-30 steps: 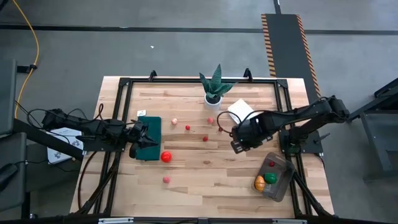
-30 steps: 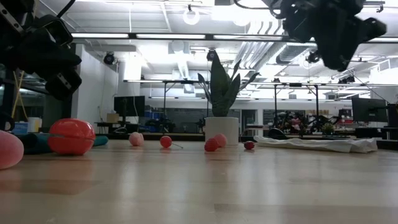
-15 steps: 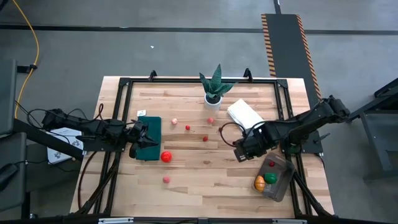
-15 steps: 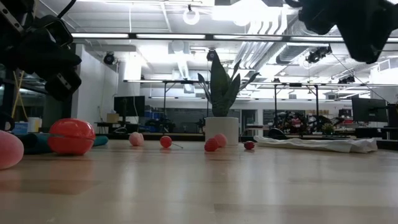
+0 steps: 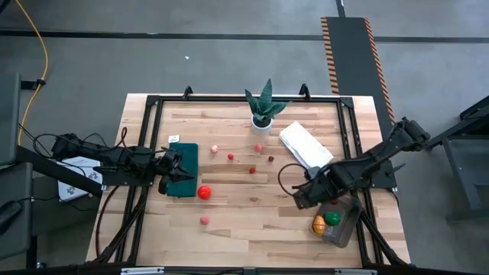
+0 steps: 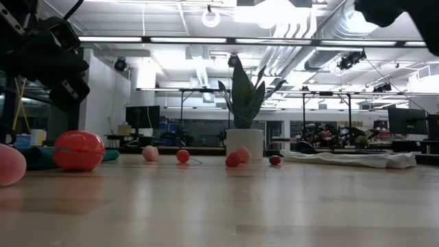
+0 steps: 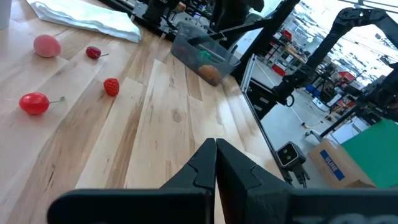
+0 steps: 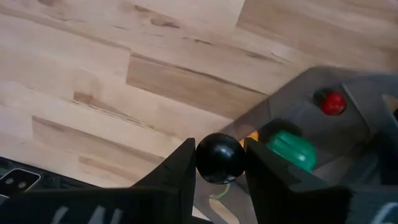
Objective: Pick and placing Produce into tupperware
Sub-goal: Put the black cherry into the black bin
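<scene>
My right gripper [image 5: 305,198] hangs above the table, just left of the tupperware [image 5: 341,220], shut on a small dark round fruit [image 8: 219,158]. The clear greyish tupperware [image 8: 348,134] holds an orange piece [image 5: 318,224], a green piece [image 8: 290,148] and a small red piece [image 8: 333,102]. More produce lies loose on the wood: a big red tomato [image 5: 204,192], a pink ball [image 5: 205,221] and small red and pink pieces [image 5: 252,169] toward the far middle. My left gripper [image 7: 216,157] waits shut over the green mat [image 5: 186,156] at the left. My right gripper pinches the dark round fruit by its two opposite sides [image 8: 200,159] between its two fingers. The fingers [image 8: 261,163] point down from above. The fruit is lifted clear of the table, above the wood at the tupperware's edge.
A spiky plant in a white pot [image 5: 262,116] stands at the far middle, with a folded white cloth [image 5: 302,143] to its right. Black frame rails [image 5: 149,130] run along the table's edges. Bare wood lies in the near middle.
My right gripper has travelled toward the table's near edge and a little right, toward the tupperware, carrying the dark fruit clear of the table. Its wrist has rolled somewhat on the way. In the low view it has slid out toward the upper right corner.
</scene>
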`<state>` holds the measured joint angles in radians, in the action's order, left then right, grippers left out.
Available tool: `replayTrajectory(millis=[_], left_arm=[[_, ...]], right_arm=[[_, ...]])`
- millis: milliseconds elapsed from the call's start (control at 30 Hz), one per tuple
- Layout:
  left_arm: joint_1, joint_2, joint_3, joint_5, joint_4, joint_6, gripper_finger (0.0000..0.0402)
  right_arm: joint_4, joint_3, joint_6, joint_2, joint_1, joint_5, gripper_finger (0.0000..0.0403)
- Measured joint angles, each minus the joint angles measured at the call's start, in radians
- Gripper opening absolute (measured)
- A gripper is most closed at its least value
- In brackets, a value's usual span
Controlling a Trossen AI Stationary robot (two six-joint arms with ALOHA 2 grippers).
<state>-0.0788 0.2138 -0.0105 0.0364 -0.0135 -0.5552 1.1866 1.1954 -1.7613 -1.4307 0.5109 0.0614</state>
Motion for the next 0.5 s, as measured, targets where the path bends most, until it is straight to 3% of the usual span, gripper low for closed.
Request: replayTrajectory(millis=[500], left_arm=[[0.0,0.0,0.0,0.0,0.0,-0.003,0.0001]], right_arm=[[0.0,0.0,-0.248,0.0,0.179,-0.028,0.0099]])
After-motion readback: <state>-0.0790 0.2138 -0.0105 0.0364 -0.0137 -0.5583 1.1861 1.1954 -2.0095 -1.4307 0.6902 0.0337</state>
